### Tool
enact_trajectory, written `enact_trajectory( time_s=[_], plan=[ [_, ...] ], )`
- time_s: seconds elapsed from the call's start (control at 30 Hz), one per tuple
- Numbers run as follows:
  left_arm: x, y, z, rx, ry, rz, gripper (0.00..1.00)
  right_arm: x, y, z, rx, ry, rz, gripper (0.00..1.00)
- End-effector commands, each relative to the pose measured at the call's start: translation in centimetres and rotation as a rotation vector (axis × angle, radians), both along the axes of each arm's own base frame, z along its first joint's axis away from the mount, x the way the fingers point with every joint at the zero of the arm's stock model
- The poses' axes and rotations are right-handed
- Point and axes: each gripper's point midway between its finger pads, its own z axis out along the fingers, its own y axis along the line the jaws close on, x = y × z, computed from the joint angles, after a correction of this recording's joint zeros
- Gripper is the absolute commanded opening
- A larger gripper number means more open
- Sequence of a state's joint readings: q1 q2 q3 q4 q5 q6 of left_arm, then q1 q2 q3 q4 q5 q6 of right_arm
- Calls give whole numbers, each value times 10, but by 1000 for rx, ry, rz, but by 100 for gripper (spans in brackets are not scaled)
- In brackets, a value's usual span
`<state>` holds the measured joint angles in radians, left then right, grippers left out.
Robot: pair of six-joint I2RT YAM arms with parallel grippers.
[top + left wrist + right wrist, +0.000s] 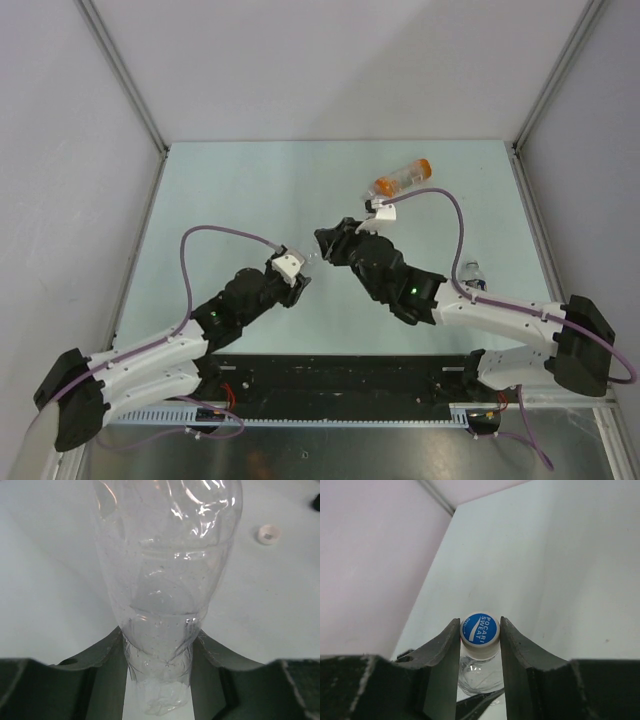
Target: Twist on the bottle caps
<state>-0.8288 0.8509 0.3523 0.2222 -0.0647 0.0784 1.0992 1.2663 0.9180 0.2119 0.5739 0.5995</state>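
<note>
Pale green table (250, 190), white walls (300, 70) on 3 sides. We had the clear bottle (165, 580) mid-table between both arms. The left gripper (159, 645) was clamped on a narrow section of it. The right gripper (480, 621) was pinching the blue-topped cap (480, 630) from both sides, with the cap at the bottle mouth.

Our read: the bottle was thin, empty and light and would dent easily, so hold it at a stiffer narrow part, not the belly. The cap was rigid but small and smooth, so pinch the side wall squarely or it slips while turning.

The orange bottle (405, 178) lay on its side near the far edge. 1 loose cap (268, 534) sat on the table.
</note>
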Motion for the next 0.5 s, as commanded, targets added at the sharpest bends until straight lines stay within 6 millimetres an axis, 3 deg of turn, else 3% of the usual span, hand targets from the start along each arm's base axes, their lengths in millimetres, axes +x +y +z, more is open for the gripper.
enact_trajectory(
  time_s=[0.0, 0.2, 0.47],
  plan=[
    [31, -4, 126, -246, -287, 187, 0, 9, -14, -47, 79, 172, -197, 0],
    [42, -1, 113, -203, -255, 318, 0, 14, -9, -45, 186, 218, -214, 0],
    [34, -10, 110, -190, -257, 283, 0, 24, -2, -40, 164, 232, -139, 1]
  ],
)
